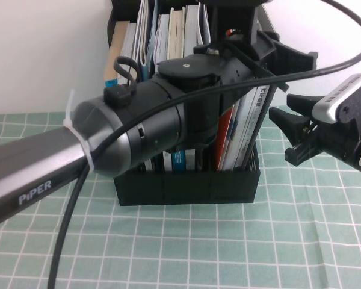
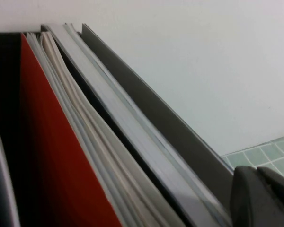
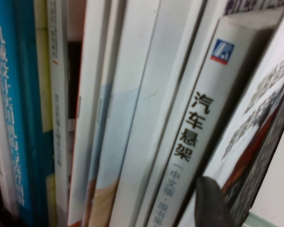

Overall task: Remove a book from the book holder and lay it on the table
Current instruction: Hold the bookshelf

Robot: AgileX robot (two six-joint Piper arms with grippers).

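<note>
Book upright, leaning in holder; left hand above, grip unclear; right hand open beside.

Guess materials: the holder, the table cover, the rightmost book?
Holder: looks like matte black plastic, ribbed walls. Table: pale green cloth with white grid, faint creases. Book: thin paper softcover, not bending. Left gripper is over the holder, right gripper beside the book.

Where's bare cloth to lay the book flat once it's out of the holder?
Free: the table in front of the book holder, and its front-right part below the right gripper. Crowded: the left arm crosses the front-left, the left gripper is over the book, and more books stand behind.
</note>
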